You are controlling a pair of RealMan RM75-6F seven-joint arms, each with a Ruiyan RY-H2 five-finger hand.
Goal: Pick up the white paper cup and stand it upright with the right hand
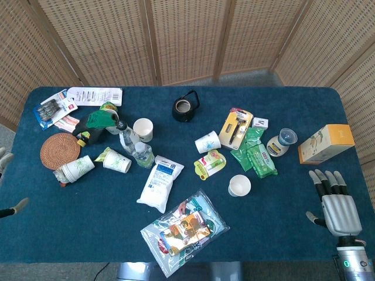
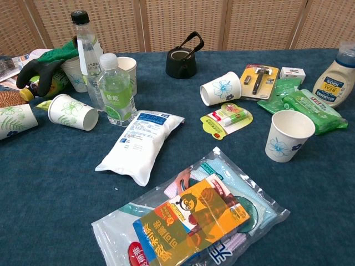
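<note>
While my right hand hovers flat and wide open near the table's right edge, holding nothing, the white paper cup with the blue flower print lies on its side mid-table, its mouth facing me in the chest view, touching the yellow carded tool pack. An upright white paper cup stands between us — I judge a low reach could topple it. Thin walls may crush under a hard grip. Of my left hand only fingertips show; I cannot tell its state.
</note>
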